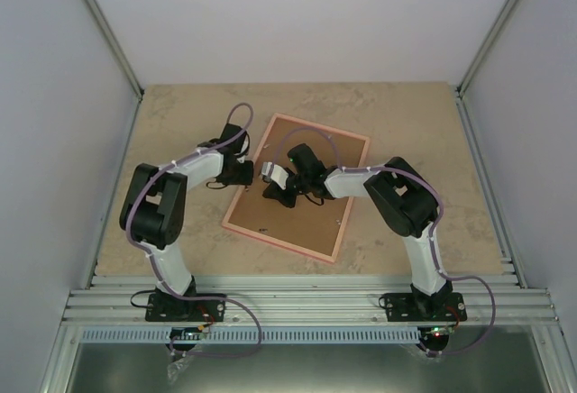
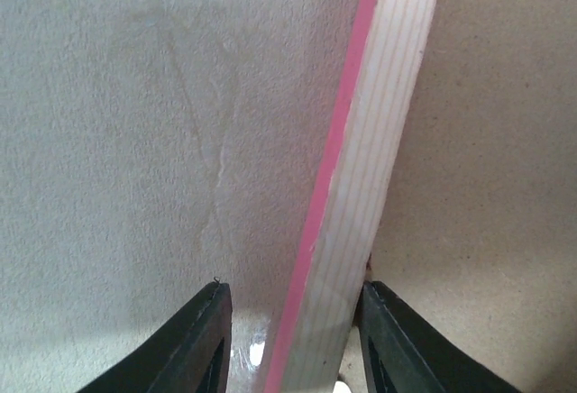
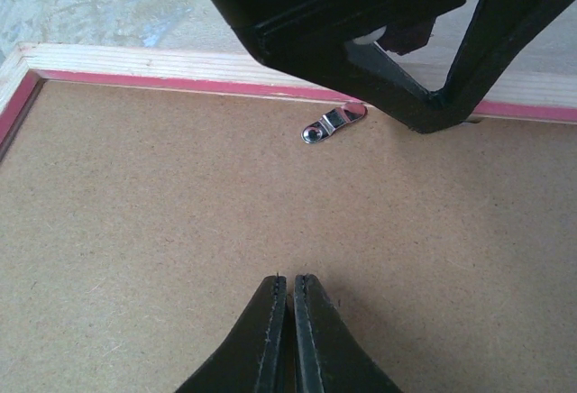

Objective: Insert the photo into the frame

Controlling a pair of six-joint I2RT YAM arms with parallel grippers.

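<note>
The pink frame [image 1: 278,242] lies face down mid-table with a brown backing board [image 1: 302,226] inside it. The photo is hidden. My left gripper [image 1: 253,175] straddles the frame's left rail. In the left wrist view its jaws [image 2: 296,288] are open around the pale wood rail [image 2: 383,141]: the right finger is against the inner side and the left finger stands clear over the table. My right gripper [image 1: 278,191] is shut, tips together [image 3: 290,278] on the backing board [image 3: 180,231], holding nothing.
A small metal turn clip [image 3: 332,123] sits on the board beside the pink-edged rail [image 3: 135,64], just under the left gripper's fingers [image 3: 406,95]. Beige stone-look tabletop [image 2: 135,141] surrounds the frame. White walls and metal posts enclose the table [image 1: 433,123].
</note>
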